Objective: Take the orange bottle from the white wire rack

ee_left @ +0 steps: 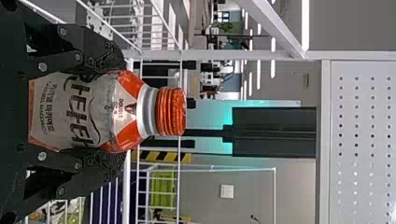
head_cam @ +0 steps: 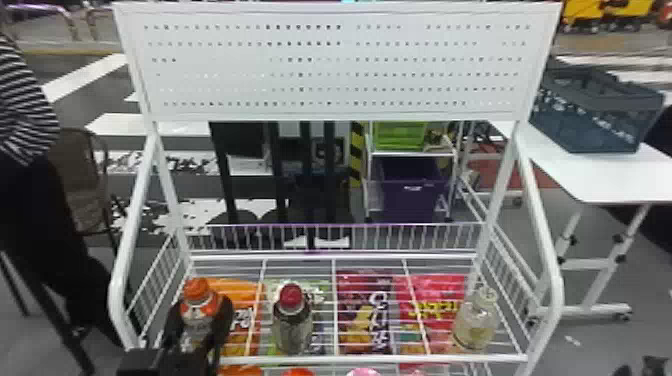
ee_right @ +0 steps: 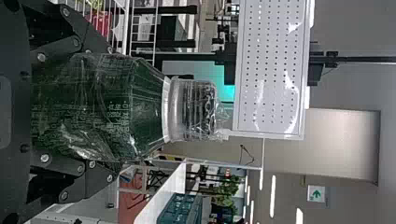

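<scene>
While my left gripper (ee_left: 114, 112) has both fingers snug on the orange bottle (head_cam: 198, 317) at the left end of the white wire rack (head_cam: 120, 280), I judge the grasp made and the lift in hand, though I can't tell if its base touches the wires. Next I'd raise it upright over the front rail (head_cam: 370, 358); right gripper (ee_right: 112, 112) holds a green bottle (ee_right: 130, 109).

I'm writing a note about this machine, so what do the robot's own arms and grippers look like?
The left gripper and right gripper are both black, built from angular jointed links with round silver-coloured bolts. The left one's fingers have a dark, textured surface near the tips. Of the left arm, a boxy black part shows in the head view.
</scene>
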`<state>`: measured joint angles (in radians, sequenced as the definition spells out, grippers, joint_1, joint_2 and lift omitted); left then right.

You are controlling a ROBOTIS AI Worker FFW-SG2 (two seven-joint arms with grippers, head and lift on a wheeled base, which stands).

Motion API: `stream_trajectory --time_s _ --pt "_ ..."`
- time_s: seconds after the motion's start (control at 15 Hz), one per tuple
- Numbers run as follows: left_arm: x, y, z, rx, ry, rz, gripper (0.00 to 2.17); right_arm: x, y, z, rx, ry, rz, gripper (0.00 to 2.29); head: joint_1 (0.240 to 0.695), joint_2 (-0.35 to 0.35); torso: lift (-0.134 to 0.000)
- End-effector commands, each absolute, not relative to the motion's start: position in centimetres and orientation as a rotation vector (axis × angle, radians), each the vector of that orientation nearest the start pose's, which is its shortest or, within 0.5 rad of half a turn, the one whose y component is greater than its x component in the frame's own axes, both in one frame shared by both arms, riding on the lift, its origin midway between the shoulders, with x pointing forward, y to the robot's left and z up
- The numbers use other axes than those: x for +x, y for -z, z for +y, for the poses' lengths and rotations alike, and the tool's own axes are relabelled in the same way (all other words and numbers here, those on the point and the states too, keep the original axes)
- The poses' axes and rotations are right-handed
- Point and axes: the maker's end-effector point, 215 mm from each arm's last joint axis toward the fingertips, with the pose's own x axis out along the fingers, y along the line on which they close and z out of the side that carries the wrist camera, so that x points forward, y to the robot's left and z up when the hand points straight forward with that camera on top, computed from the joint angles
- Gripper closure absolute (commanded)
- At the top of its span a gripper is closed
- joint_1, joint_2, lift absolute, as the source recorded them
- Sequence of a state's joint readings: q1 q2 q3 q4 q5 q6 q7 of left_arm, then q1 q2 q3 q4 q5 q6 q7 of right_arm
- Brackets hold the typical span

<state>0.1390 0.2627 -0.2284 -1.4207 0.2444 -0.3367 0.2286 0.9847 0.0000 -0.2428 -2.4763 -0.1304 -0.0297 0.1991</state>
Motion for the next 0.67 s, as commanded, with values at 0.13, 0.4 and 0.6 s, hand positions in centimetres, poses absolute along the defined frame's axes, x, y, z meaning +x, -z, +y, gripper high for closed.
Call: stream_trajectory --time_s 0.13,0.4,0.6 --pt "50.2 36.6 24.2 -0.002 -0.008 0.017 2.15 32.6 27.3 -28.3 -0.058 -0.054 0.062 0.92 0.499 0.000 0.000" --pt "47.3 32.5 25.5 0.025 -0.021 0.047 2.15 32.6 27.3 -28.2 -0.052 -0.059 0.063 0.92 0.499 0.000 0.000" --pt "45.0 30.6 26.0 0.040 -0.023 0.089 2.15 32.5 27.2 -27.9 -0.049 -0.066 0.057 0.92 0.499 0.000 0.000"
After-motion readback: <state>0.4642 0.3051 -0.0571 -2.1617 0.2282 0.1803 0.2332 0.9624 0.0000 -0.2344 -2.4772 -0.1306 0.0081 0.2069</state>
